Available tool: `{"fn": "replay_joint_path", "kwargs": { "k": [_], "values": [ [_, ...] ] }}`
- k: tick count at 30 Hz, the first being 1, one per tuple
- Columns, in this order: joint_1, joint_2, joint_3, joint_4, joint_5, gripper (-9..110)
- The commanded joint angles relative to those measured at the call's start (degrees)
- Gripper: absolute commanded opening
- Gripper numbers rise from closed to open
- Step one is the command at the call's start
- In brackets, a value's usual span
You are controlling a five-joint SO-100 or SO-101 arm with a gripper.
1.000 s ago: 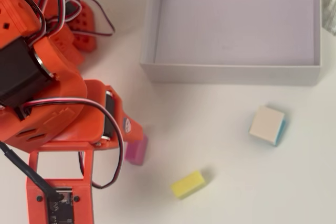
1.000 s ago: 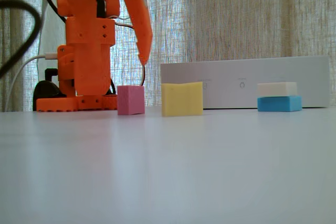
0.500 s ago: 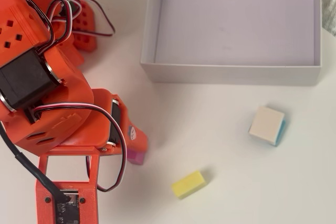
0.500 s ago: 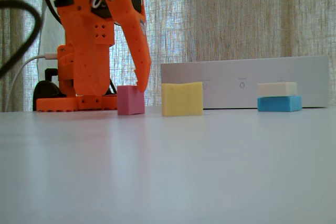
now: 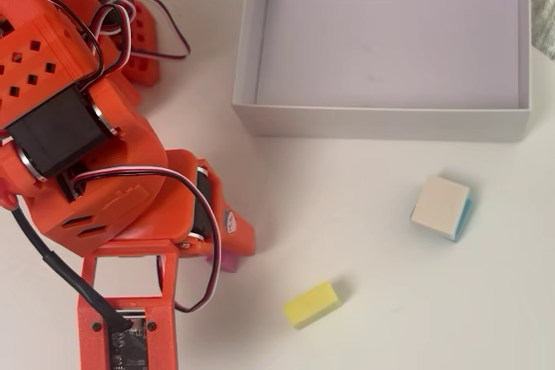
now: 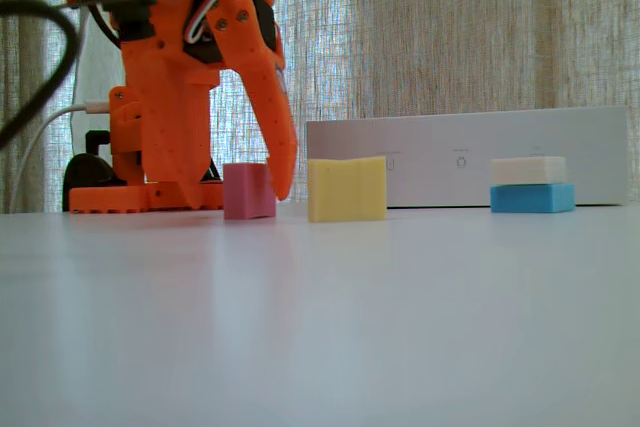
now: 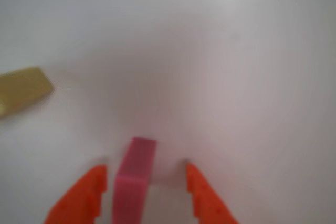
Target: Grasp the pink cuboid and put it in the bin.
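The pink cuboid [image 7: 135, 178] stands on the white table between my two orange fingertips in the wrist view, with a small gap on each side. My gripper [image 7: 144, 170] is open and straddles it, low over the table. In the fixed view one finger [image 6: 282, 175] reaches down just right of the pink cuboid [image 6: 248, 190]. From overhead the arm hides nearly all of the pink cuboid [image 5: 231, 262]. The bin [image 5: 247, 58], a white shallow box, lies at the top right and holds nothing. It shows as a white wall [image 6: 465, 157] at the back of the fixed view.
A yellow block [image 5: 310, 303] lies just right of the gripper, also visible at the left of the wrist view [image 7: 23, 90]. A cream block stacked on a blue block [image 5: 440, 205] sits in front of the bin. The arm's base and cables [image 5: 130, 23] fill the left.
The gripper has come down from above the pink cuboid to table level, its finger now beside the cuboid. The blocks and bin have not moved.
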Motion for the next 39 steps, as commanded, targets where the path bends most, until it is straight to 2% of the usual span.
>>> {"fn": "replay_joint_path", "kwargs": {
  "k": [1, 25, 26, 29, 30, 34, 39],
  "values": [
    [-1.1, 0.7, 0.1, -0.9, 0.8, 19],
    [-3.7, 0.6, 2.5, -3.6, 2.5, 15],
    [-3.7, 0.6, 2.5, -3.6, 2.5, 13],
    [-4.4, 0.6, 2.8, -4.7, 2.5, -8],
    [-4.5, 0.7, 2.8, -4.8, 2.6, -8],
    [-3.3, 3.3, 2.5, -1.3, 3.8, -8],
    [-4.2, 6.9, -8.1, 12.4, 9.1, -8]
  ]
}}
